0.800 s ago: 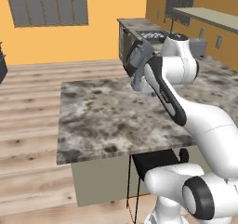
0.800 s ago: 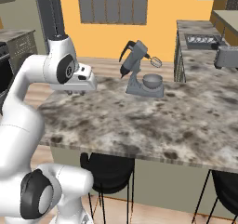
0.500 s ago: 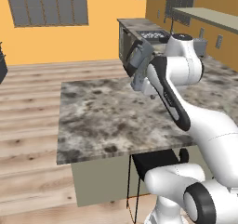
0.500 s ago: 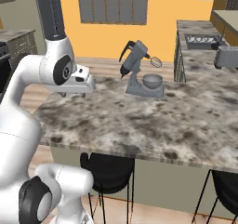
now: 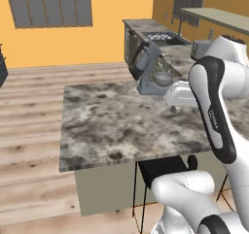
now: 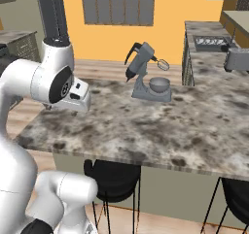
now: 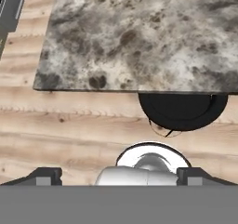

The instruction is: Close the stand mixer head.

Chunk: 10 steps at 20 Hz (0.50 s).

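the stand mixer head (image 6: 140, 57) is tilted up and back above its metal bowl (image 6: 159, 85) at the far side of the marble island counter (image 6: 194, 126), well apart from the gripper (image 7: 118, 175), whose fingers (image 7: 44, 175) stand wide apart over counter edge, black stool (image 7: 183, 110) and wood floor (image 7: 69, 135).

mottled stone counter (image 6: 194, 131), glossy metal bowl (image 6: 159, 85)

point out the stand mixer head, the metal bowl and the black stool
stand mixer head (image 6: 140, 58): right base view, grey tilted-up body.
metal bowl (image 6: 159, 85): right base view, outer wall.
black stool (image 7: 182, 109): hand view, round seat.
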### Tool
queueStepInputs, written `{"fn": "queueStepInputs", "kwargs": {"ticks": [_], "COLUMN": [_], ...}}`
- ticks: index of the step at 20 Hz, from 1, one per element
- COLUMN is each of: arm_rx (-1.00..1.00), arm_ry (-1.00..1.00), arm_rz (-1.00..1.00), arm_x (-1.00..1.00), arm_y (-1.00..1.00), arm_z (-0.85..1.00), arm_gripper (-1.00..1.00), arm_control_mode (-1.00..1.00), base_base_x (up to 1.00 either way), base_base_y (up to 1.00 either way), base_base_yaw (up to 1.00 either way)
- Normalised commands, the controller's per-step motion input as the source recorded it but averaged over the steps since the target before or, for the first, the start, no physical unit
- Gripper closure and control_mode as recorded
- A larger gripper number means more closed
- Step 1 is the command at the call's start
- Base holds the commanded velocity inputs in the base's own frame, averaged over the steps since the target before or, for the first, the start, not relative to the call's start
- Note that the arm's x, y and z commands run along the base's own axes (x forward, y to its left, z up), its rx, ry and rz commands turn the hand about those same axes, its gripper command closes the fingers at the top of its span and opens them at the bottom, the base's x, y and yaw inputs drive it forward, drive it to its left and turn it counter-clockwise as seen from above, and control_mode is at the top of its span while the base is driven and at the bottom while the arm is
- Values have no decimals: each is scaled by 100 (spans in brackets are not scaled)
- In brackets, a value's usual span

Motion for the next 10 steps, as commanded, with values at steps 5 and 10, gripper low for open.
{"fn": "queueStepInputs", "kwargs": {"ticks": [5, 10], "arm_rx": [0, -1], "arm_ry": [0, -1], "arm_rz": [0, 0], "arm_x": [-68, -10], "arm_y": [0, 0], "arm_z": [32, 4], "arm_gripper": [-100, -100], "arm_control_mode": [-100, 100], "base_base_x": [0, 0], "base_base_y": [0, 0], "base_base_yaw": [0, 0]}}
